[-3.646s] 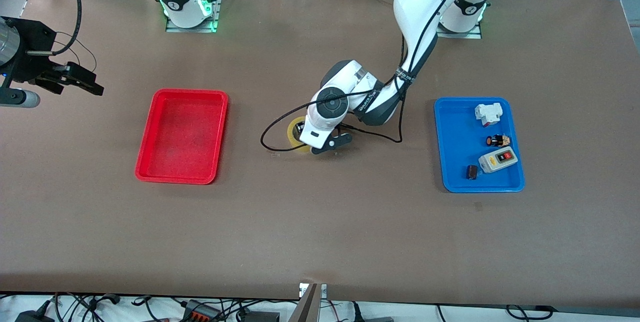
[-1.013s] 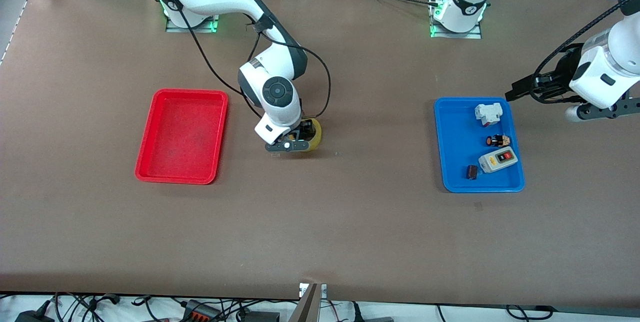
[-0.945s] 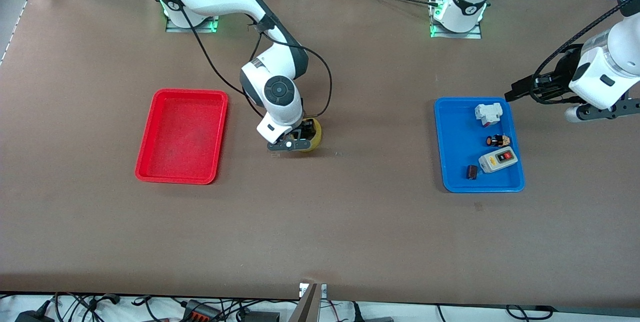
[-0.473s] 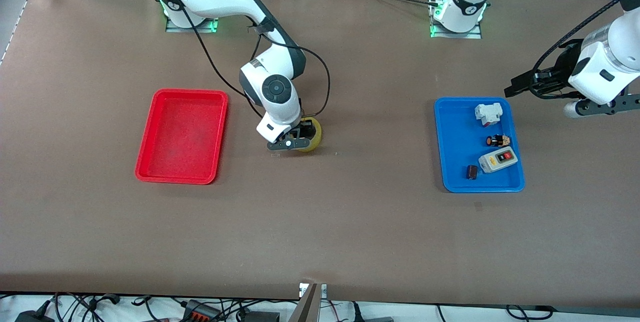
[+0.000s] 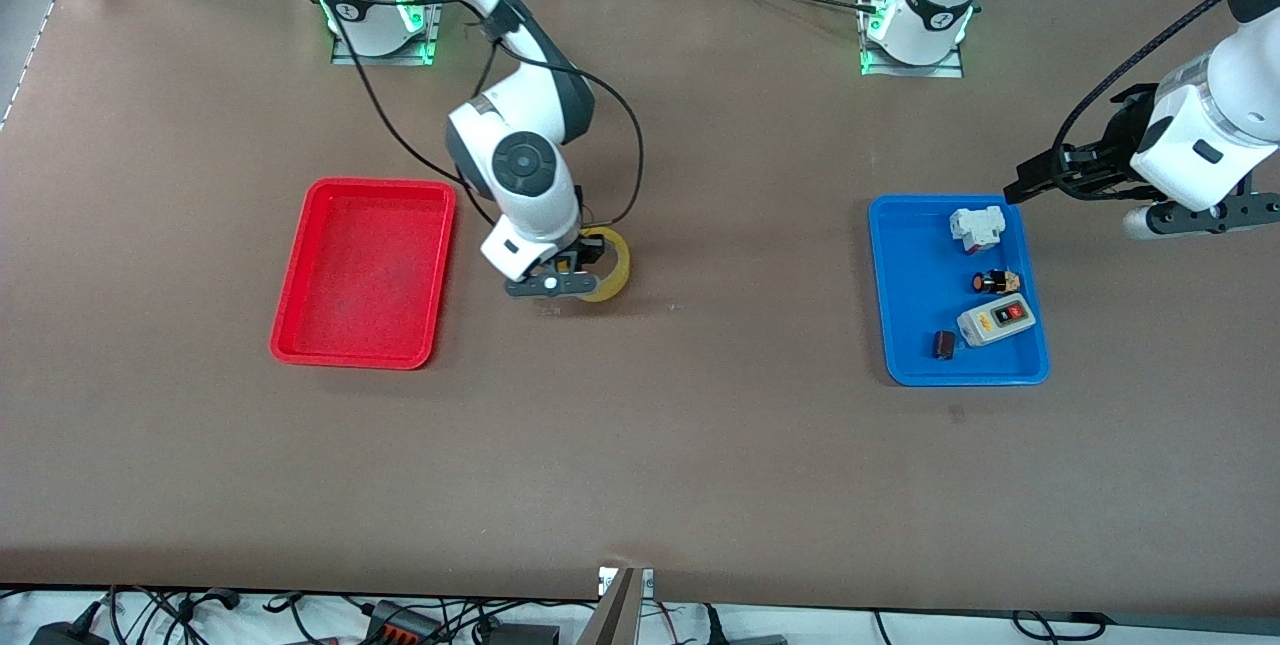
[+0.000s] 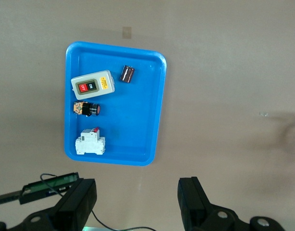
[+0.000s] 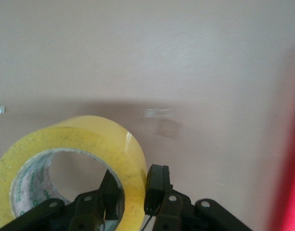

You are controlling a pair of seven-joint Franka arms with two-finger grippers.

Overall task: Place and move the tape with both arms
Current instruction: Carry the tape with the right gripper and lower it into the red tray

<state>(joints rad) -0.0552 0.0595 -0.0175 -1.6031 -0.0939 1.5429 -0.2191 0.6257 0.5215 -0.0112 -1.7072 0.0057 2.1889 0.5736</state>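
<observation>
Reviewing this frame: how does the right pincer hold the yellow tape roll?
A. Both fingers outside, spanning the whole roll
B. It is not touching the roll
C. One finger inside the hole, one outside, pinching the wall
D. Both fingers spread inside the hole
C: in the right wrist view the right pincer is shut on the wall of the tape, one finger in the hole, the other outside.

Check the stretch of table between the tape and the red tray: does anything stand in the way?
Nothing visible does. The right gripper is shut on the tape, and only bare table lies between it and the red tray.
</observation>
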